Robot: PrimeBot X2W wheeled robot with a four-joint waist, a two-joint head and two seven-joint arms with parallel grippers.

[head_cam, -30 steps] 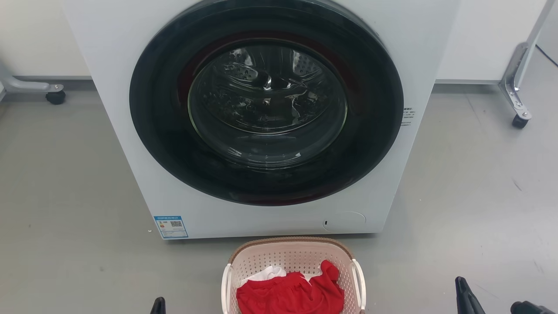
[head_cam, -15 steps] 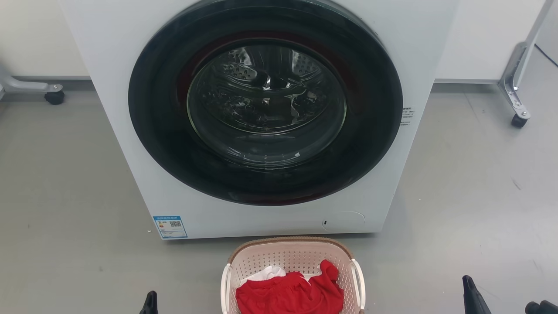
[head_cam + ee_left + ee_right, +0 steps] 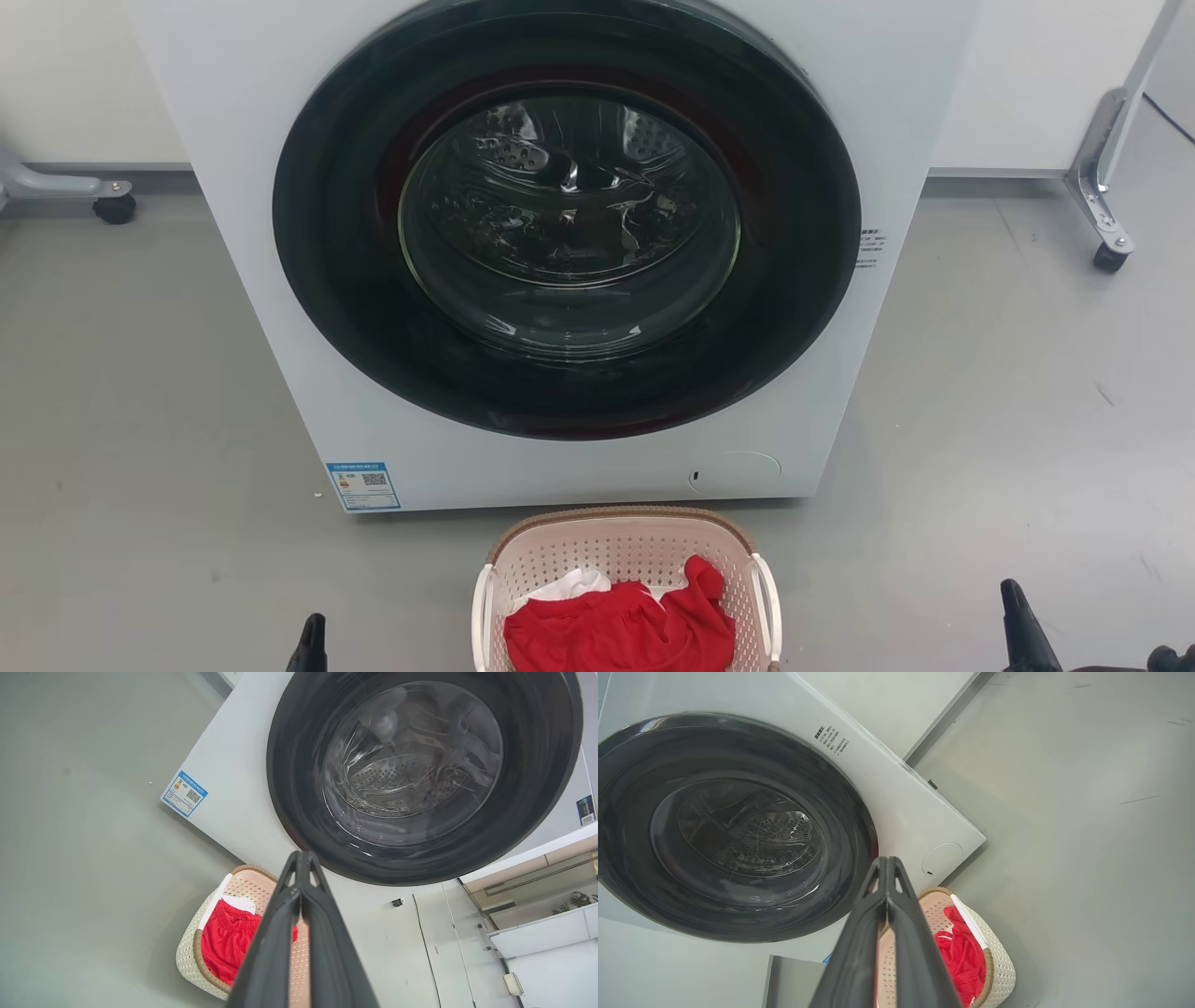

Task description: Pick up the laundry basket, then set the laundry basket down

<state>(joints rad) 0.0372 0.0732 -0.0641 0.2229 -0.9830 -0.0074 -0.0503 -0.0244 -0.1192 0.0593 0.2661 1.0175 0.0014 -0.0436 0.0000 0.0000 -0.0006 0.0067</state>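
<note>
The laundry basket (image 3: 624, 553) stands on the grey floor (image 3: 140, 467) at six o'clock in my head view, just before the washing machine (image 3: 280, 373), with red clothing (image 3: 616, 635) inside. My left tool (image 3: 302, 858) at seven o'clock and my right tool (image 3: 887, 862) at five flank it, well apart. Each has its fingers pressed together on nothing.

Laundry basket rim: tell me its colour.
Brown, with a woven look; the laundry basket shows it best in the head view.
</note>
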